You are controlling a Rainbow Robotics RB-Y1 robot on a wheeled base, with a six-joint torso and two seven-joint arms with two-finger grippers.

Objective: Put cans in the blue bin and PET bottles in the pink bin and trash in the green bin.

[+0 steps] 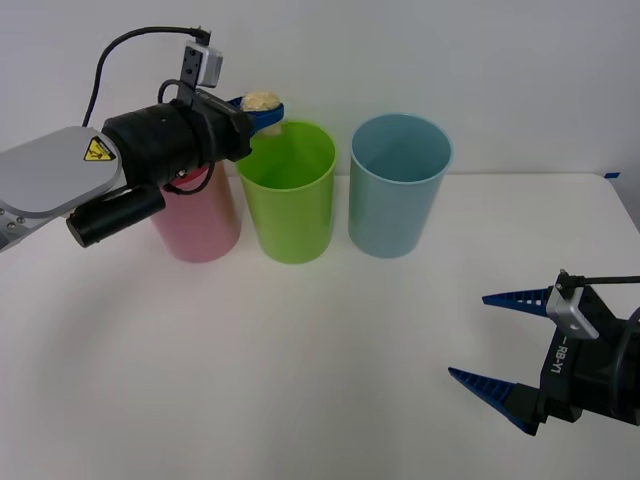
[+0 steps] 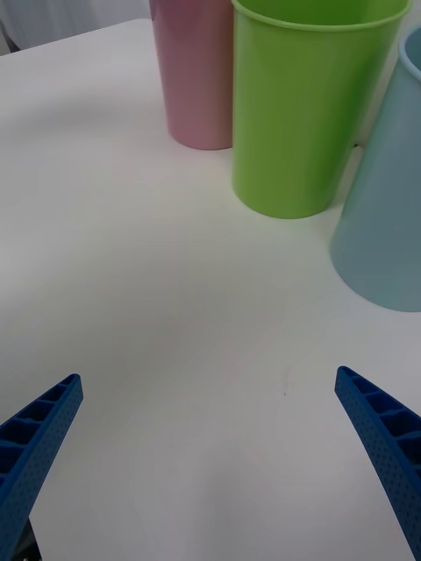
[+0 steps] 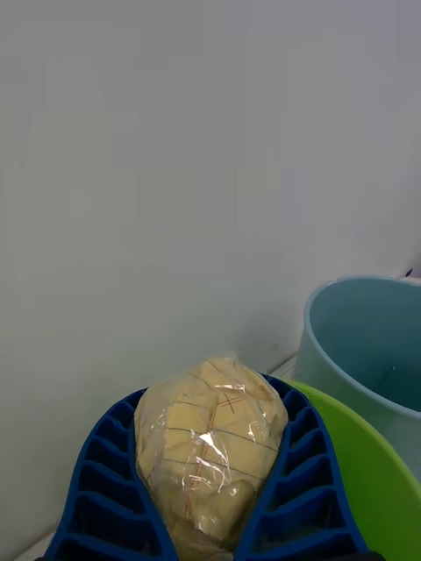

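Beige, wrinkly trash [image 3: 210,456] sat pinched in the left gripper's [image 1: 262,108] jaws above the green bin's [image 1: 290,190] far rim, between pink bin [image 1: 200,225] and blue bin [image 1: 395,185]. The right gripper [image 1: 500,340] hovered well above the table [image 1: 300,380], jaws spread.

Bright, even light falls from overhead on the white table [image 1: 300,350], leaving only faint soft shadows beneath the left arm and the bins. The plastic wrap on the trash [image 3: 210,456] catches small glints. The nearest blue fingertips [image 2: 39,438] look slightly soft, without real blur elsewhere.
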